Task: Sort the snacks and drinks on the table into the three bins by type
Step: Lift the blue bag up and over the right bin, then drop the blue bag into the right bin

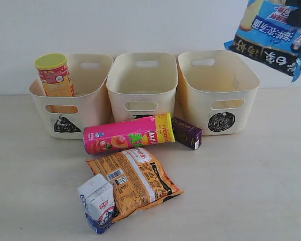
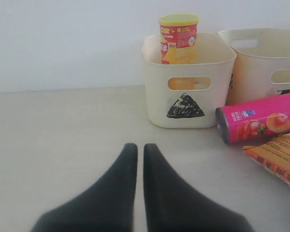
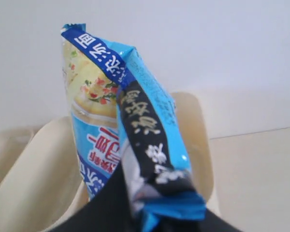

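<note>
While my right gripper [image 3: 150,212] pinches the blue-and-black bag [image 1: 273,35] by one end, the bag hangs tilted in the air, high over the far right corner of the bench [image 1: 251,191], above and slightly outside the circle bin [image 1: 218,100]. That offset worries me: if I let go from this height, the light crinkly pack could catch the rim and slide off toward the right edge, or drop behind the tub where I could not reach it. I judge that I need to come inward and lower first. The grip also sits on a narrow seam, so a quick swing might shake it loose. Beside that tub stand the middle bin [image 1: 140,85] and the triangle bin [image 1: 90,100], which holds the upright yellow tube [image 1: 54,75]. In front lie the pink tube [image 1: 128,133], purple carton [image 1: 186,133], orange bag [image 1: 135,183] and white-and-blue carton [image 1: 98,203]. My left gripper [image 2: 140,164] is held well above the table, well short of the triangle bin, fingers nearly pressed together and empty.
</note>
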You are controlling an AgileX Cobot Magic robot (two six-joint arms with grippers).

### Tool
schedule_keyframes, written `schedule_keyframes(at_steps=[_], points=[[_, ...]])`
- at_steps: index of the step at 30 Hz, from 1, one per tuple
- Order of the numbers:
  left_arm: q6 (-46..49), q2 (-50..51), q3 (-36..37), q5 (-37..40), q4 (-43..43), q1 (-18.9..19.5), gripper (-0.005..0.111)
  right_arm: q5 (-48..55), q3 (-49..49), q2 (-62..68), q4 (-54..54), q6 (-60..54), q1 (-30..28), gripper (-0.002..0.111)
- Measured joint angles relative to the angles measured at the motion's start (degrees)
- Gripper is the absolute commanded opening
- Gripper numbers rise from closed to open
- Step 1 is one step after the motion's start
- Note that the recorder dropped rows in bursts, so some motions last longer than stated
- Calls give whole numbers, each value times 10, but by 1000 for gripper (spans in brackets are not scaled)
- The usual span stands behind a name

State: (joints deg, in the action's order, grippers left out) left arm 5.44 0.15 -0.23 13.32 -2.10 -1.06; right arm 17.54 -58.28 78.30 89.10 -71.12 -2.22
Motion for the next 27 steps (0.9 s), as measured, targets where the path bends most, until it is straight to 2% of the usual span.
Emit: schedule_keyframes(at_steps=[12, 18, 20, 21, 22, 23, 24, 25, 27], points=[[0, 0, 0, 0, 0, 0, 4, 0, -187, 213, 36, 3, 3, 0], [0, 0, 0, 0, 0, 0, 4, -15, -309, 334, 44, 7, 47, 2], [0, 0, 0, 0, 0, 0, 4, -27, -330, 356, 44, 8, 62, 10], [0, 0, 0, 0, 0, 0, 4, -35, -339, 366, 45, 8, 68, 24], [0, 0, 0, 0, 0, 0, 4, -53, -350, 382, 45, 8, 76, 32], [0, 0, 0, 0, 0, 0, 4, -59, -353, 386, 46, 8, 78, 48], [0, 0, 0, 0, 0, 0, 4, -71, -356, 395, 46, 8, 79, 57], [0, 0, 0, 0, 0, 0, 4, -75, -357, 402, 46, 8, 79, 61], [0, 0, 0, 0, 0, 0, 4, -78, -358, 411, 46, 8, 79, 62]])
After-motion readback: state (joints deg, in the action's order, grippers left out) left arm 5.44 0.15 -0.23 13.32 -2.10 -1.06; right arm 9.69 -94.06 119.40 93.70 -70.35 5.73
